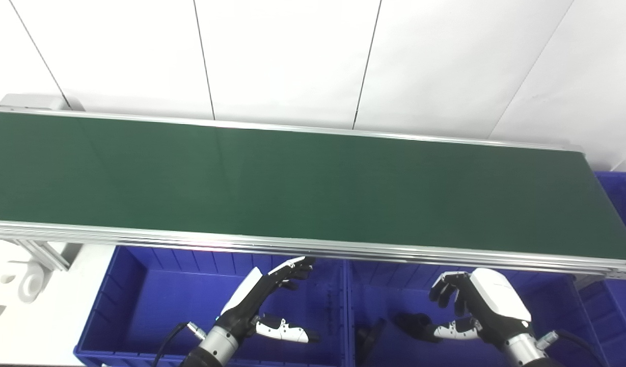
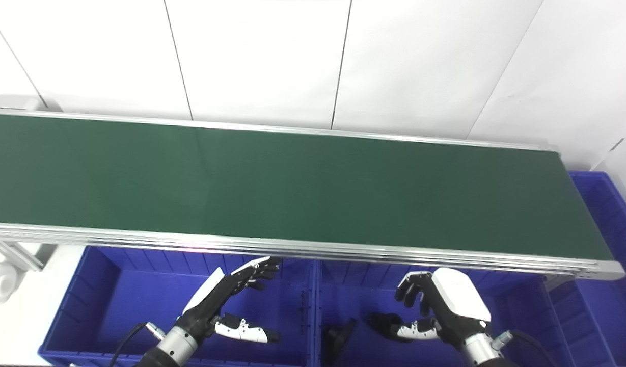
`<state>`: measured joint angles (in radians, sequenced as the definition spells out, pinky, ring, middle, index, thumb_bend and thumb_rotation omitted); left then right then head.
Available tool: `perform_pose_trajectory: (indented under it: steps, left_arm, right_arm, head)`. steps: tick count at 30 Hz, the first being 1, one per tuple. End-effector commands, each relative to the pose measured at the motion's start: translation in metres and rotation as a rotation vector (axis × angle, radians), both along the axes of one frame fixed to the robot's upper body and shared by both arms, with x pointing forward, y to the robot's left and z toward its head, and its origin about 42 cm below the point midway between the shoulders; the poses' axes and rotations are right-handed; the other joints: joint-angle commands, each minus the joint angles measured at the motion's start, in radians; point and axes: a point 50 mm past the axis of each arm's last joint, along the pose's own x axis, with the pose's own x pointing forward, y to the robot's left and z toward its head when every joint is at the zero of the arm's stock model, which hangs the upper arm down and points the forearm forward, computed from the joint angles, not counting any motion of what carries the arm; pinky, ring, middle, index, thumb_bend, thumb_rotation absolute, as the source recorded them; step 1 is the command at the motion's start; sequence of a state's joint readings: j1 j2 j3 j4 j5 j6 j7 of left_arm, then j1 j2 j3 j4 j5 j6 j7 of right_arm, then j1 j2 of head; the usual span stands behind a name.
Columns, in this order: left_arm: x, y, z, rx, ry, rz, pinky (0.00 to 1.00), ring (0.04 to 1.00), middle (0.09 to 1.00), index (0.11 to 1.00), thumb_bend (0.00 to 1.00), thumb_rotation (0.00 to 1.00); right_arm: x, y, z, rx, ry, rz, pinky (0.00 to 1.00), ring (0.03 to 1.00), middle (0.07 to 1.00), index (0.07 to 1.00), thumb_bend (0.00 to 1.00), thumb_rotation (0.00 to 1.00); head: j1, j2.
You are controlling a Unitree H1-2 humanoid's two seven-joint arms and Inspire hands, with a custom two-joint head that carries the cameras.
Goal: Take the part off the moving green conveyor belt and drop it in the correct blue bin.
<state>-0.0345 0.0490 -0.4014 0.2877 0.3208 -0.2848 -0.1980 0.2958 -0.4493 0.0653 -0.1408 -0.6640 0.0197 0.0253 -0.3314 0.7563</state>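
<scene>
The green conveyor belt [image 1: 292, 183] runs across the view and carries no part. Two blue bins sit side by side below its near rail. My left hand [image 1: 264, 306] hovers open over the left blue bin [image 1: 134, 300], fingers spread, holding nothing. My right hand [image 1: 470, 306] hovers open over the right blue bin [image 1: 557, 311], fingers curled but empty. A dark part [image 1: 369, 336] lies in the right bin near the divider, left of my right hand.
A third blue bin [image 1: 621, 204] stands at the belt's right end. White parts [image 1: 12, 285] lie on the white surface at the lower left, beside the conveyor's metal frame [image 1: 43, 253]. White wall panels rise behind the belt.
</scene>
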Motion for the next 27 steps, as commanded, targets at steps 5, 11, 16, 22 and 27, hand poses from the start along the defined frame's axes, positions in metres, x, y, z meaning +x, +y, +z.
perform_pose_trajectory:
  steps: [5, 11, 16, 22, 27]
  left_arm:
    - [0.004, -0.001, 0.01, -0.03, -0.044, -0.005, 0.76, 0.829, 0.855, 0.869, 0.65, 0.25]
    - [0.002, -0.001, 0.007, -0.037, -0.032, -0.002, 0.75, 0.821, 0.853, 0.869, 0.65, 0.24]
    - [0.001, -0.003, 0.006, -0.045, -0.03, -0.003, 0.75, 0.82, 0.855, 0.871, 0.64, 0.24]
    - [-0.002, -0.004, 0.005, -0.045, -0.02, 0.005, 0.77, 0.831, 0.859, 0.871, 0.65, 0.25]
    - [-0.005, -0.003, 0.006, -0.047, -0.016, 0.012, 0.76, 0.832, 0.86, 0.872, 0.65, 0.24]
  right_arm:
    - [0.0, 0.0, 0.006, 0.004, -0.069, 0.018, 0.22, 0.293, 0.475, 0.486, 0.52, 0.0]
    - [-0.003, 0.004, 0.008, 0.045, -0.101, -0.004, 0.43, 0.528, 0.529, 0.496, 0.52, 0.03]
    - [-0.008, 0.01, 0.006, 0.094, -0.088, -0.003, 0.61, 0.707, 0.769, 0.776, 0.61, 0.14]
    - [-0.017, 0.025, -0.011, 0.268, -0.091, -0.029, 0.68, 0.793, 0.857, 0.862, 0.63, 0.35]
    - [-0.025, 0.046, -0.031, 0.435, -0.119, -0.061, 0.7, 0.802, 0.865, 0.871, 0.65, 0.41]
  head:
    - [0.012, -0.026]
    - [0.022, -0.032]
    - [0.039, -0.039]
    - [0.067, -0.044]
    - [0.078, -0.046]
